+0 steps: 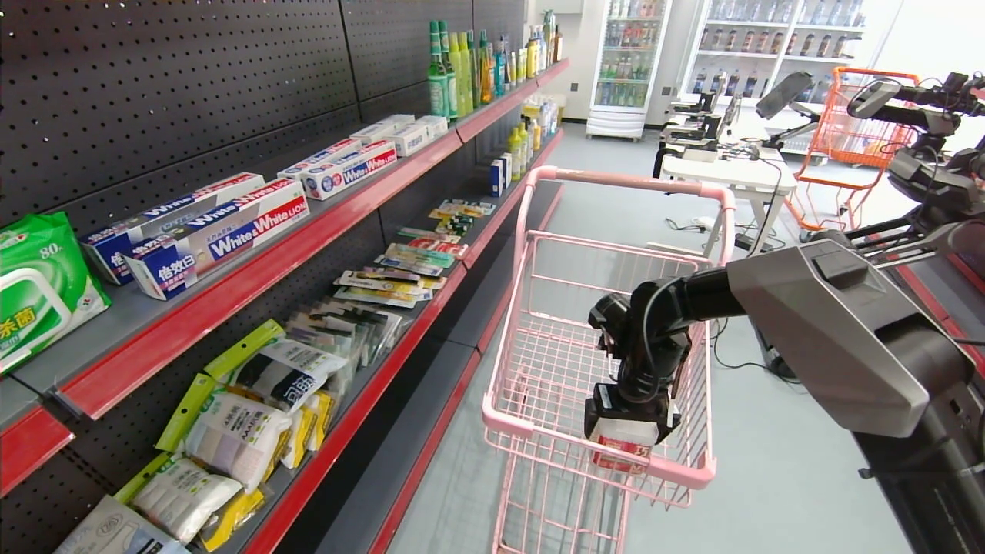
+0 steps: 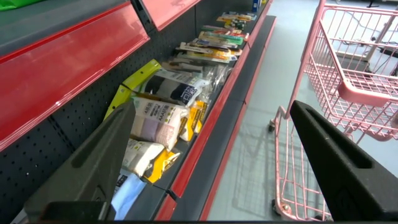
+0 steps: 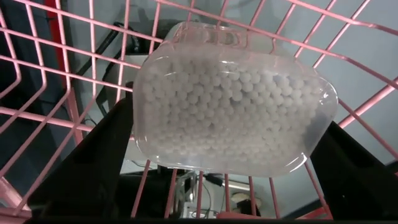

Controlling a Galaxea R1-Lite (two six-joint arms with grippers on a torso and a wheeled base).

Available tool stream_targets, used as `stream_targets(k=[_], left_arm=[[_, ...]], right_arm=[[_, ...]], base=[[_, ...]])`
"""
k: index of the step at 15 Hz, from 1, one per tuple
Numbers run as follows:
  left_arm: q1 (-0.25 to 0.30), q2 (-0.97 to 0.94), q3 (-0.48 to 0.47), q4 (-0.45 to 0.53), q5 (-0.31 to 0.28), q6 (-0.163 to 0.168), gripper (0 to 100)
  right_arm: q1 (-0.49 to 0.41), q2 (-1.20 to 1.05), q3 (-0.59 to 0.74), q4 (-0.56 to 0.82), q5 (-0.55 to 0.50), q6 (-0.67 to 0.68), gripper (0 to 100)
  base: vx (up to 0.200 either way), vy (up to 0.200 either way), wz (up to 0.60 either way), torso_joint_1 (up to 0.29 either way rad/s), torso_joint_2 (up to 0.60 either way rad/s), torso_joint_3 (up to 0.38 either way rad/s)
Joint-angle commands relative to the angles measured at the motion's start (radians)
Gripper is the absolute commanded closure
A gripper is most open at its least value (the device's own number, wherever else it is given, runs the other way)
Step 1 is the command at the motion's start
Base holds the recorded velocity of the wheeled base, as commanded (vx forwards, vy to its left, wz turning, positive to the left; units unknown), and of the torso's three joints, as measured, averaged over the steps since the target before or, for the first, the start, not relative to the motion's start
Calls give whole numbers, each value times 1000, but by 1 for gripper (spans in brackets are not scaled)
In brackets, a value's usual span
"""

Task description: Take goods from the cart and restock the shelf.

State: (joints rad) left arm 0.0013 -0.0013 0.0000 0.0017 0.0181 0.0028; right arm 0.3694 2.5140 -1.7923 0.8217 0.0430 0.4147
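A pink wire cart (image 1: 608, 185) stands in the aisle beside the shelf (image 1: 231, 296). My right gripper (image 1: 632, 415) is down inside the cart near its front rim, open around a clear tub (image 1: 620, 448) with a red label. From the wrist, the tub (image 3: 230, 106) is packed with small white round tips and sits between the two dark fingers (image 3: 87, 174) above the cart's wire floor. My left gripper (image 2: 211, 186) hangs open and holds nothing, pointing level along the aisle.
Toothpaste boxes (image 1: 223, 223) and green wipes (image 1: 35, 285) lie on the upper shelf, flat packets (image 1: 385, 281) and bagged goods (image 1: 238, 431) below. Bottles (image 1: 462, 69) stand farther along. A white table (image 1: 731, 173) and an orange cart (image 1: 854, 123) are behind. Grey floor lies open right of the pink cart.
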Motion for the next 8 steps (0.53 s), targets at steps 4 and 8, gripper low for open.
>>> stream_targets(k=[4, 8], left_arm=[[0, 1, 0, 0, 0, 0, 0], [0, 1, 0, 0, 0, 0, 0]], right_arm=[[-1, 3, -4, 34, -11, 6, 0], [2, 3, -4, 20, -6, 4, 0]], base=[[0, 0, 0, 0, 0, 0], [0, 0, 0, 0, 0, 0]])
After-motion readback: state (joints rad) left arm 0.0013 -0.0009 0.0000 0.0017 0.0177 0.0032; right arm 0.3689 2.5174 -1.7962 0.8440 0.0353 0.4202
